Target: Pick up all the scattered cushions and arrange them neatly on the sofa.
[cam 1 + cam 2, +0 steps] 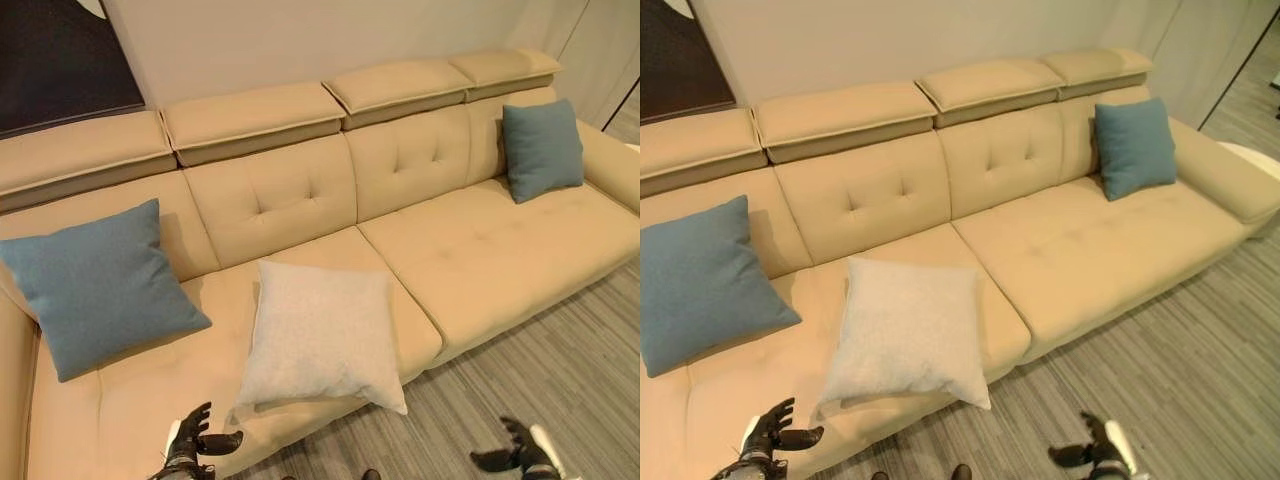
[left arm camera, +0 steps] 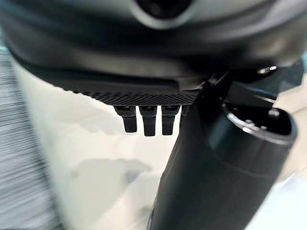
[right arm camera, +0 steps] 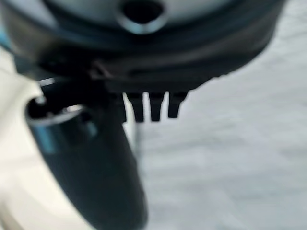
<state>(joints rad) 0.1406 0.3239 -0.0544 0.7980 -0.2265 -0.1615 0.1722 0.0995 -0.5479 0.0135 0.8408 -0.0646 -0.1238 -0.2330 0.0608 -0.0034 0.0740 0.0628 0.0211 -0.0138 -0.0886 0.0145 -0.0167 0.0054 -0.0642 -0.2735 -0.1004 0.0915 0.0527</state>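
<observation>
At 7 and 5 o'clock the left hand and right hand hang spread and empty, the left by the sofa and the right over striped grey flooring. On the beige sofa, a white cushion overhangs the seat edge; blue cushions lean at 9 and 2 o'clock.

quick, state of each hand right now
Left hand: open, holding nothing, just in front of the sofa.
Right hand: open, holding nothing, above the floor.

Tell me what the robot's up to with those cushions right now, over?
Left robot hand and right robot hand open, empty. White cushion overhanging seat edge; two blue cushions against the sofa back. Nothing in the way.
</observation>
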